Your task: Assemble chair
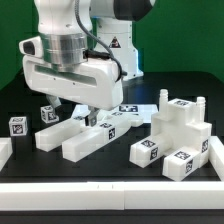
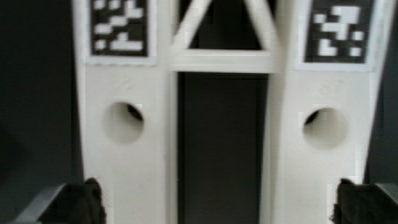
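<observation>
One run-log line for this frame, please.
stage: likely pre-grasp | gripper: open, nothing held | target: white plastic tagged panel with two round holes, below the fingertips | other chair parts: some already joined, others loose

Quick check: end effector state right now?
End effector: open, fingertips spread wide on either side of the white chair panel, nothing held.

A black tabletop (image 1: pixel 25 170) is seen carrying white plastic tagged chair parts. A small tagged cube (image 1: pixel 17 125) is placed at the exterior view's left. One long white bar (image 1: pixel 58 134) and a second long bar (image 1: pixel 92 143) are laid side by side mid-table. Chunky stepped blocks (image 1: pixel 180 125) are joined together at the right.
</observation>
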Tool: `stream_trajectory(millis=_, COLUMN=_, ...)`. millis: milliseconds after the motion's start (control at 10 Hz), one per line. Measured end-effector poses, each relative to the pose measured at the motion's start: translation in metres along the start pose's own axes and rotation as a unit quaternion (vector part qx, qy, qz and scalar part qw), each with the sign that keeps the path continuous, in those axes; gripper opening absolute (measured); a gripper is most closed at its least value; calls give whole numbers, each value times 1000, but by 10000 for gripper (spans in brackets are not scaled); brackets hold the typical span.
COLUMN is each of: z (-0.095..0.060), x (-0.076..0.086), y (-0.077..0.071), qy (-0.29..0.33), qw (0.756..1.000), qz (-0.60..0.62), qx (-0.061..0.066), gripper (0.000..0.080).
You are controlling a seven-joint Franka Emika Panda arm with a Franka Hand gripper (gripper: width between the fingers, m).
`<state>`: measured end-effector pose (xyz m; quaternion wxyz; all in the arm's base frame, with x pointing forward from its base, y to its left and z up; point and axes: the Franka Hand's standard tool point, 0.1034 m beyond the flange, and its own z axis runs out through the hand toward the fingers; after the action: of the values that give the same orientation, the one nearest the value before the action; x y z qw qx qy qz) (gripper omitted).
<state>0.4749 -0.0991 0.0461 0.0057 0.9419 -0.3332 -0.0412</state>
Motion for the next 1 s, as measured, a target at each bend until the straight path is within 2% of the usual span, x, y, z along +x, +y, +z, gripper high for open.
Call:
stream_trajectory(millis=100, z=1, x=-1, y=0, qy=-2, qw=1000, qz=23, qx=3, gripper=649)
stream_trajectory(millis=200, z=10, x=-5, y=13, qy=18, qw=999, qz=49, qx=11, gripper=649)
stream_trajectory(millis=300, z=15, x=-12, y=27, qy=23, qw=998, qz=55, qx=11, gripper=649)
stream_trajectory(millis=500, z=23, x=-23, y=44, qy=28, qw=999, qz=18, qx=3, gripper=649)
stream_trajectory(millis=600, z=27, x=-23, y=45, qy=29, qw=999, qz=16, qx=0, gripper=649)
stream_trajectory(millis=800, z=32, x=-18, y=38, qy=32, qw=999, qz=10, qx=-2, gripper=649)
stream_trajectory(millis=1000, z=39, x=-15, y=41, qy=31, qw=999, qz=8, qx=-6, gripper=649)
